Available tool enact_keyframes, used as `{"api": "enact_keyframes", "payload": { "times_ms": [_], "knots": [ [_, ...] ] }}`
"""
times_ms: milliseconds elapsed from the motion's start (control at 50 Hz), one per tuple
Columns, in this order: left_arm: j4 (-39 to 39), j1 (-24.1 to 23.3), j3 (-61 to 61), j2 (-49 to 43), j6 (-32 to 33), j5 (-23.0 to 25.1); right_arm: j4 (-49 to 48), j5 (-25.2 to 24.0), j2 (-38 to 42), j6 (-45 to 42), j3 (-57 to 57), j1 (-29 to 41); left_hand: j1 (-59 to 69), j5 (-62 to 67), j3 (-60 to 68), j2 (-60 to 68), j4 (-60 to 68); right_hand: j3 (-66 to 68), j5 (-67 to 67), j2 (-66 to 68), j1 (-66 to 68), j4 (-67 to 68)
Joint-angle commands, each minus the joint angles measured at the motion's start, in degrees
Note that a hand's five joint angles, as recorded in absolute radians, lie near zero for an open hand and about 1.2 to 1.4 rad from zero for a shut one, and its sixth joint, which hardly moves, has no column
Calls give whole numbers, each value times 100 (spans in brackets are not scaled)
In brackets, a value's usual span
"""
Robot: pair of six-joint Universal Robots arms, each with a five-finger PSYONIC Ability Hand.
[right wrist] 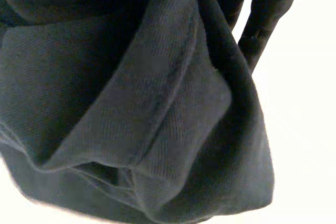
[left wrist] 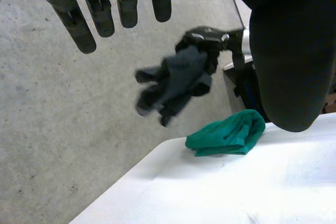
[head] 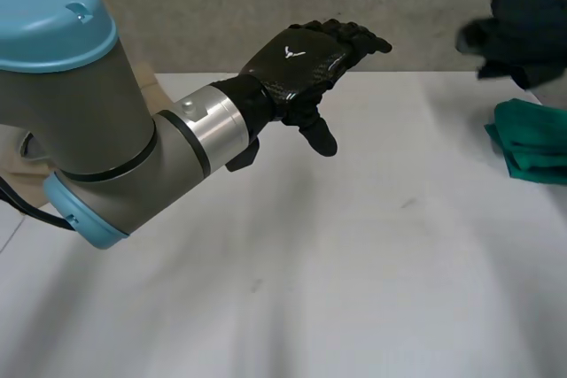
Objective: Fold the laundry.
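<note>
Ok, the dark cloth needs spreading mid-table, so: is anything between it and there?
Partly. The green cloth lies folded at the table edge, near the right hand that holds the dark cloth. The left hand hovers open above the middle, so it may need to clear.

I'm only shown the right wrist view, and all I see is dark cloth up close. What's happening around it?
Observer: The right hand holds that dark cloth bunched up in the air, clear of the table.
Operator: Is anything lying on the table?
Observer: A green cloth, folded over, lies near the table's edge.
Operator: And the other hand?
Observer: The left hand hovers above the table, fingers relaxed, holding nothing.
</note>
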Motion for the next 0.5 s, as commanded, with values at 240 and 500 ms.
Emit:
{"api": "enact_keyframes", "payload": {
  "times_ms": [240,500],
  "knots": [
    [3,-30,-223,-10,33,-14,-1568,-2031,2554,268,-471,-1441,194,8,204,108,133,1430,1751,1510,2474,1098],
    [12,-153,-249,210,16,-6,-279,-1443,586,163,839,-1546,194,8,204,108,133,-5570,-5249,-5490,-4526,-5902]
  ]
}}
